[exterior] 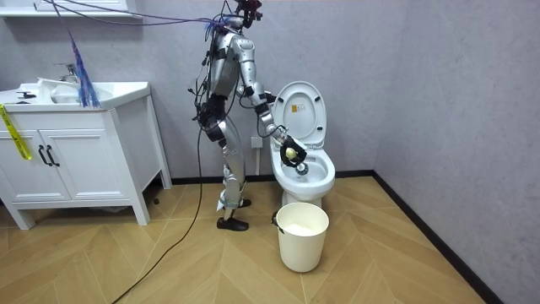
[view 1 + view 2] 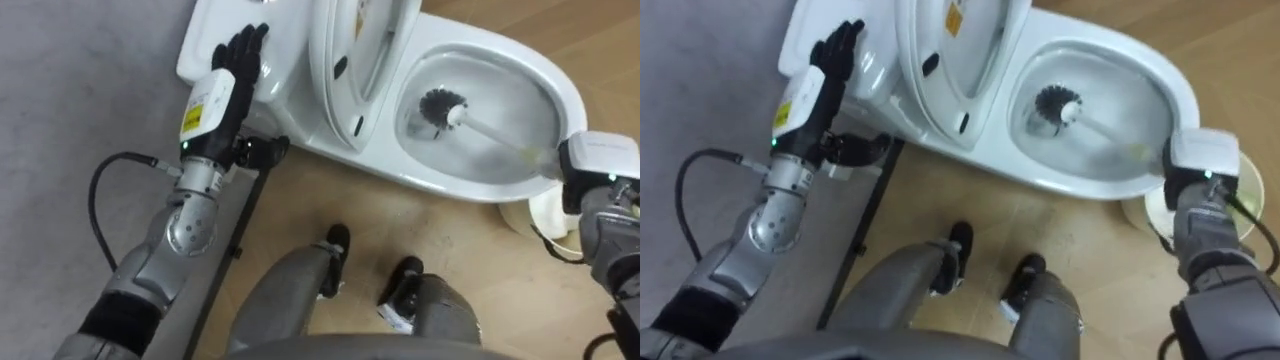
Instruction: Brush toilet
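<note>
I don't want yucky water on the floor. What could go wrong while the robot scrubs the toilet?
The toilet brush, held in the right hand, is in the toilet bowl; pulled out fast, it could flick drips onto the wooden floor. A wide sweep might knock the raised seat down. The white bucket stands close and could get bumped.

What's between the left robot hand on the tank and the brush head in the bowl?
The raised seat and lid stand between the left robot hand and the toilet brush, seen in the left eye view.
</note>
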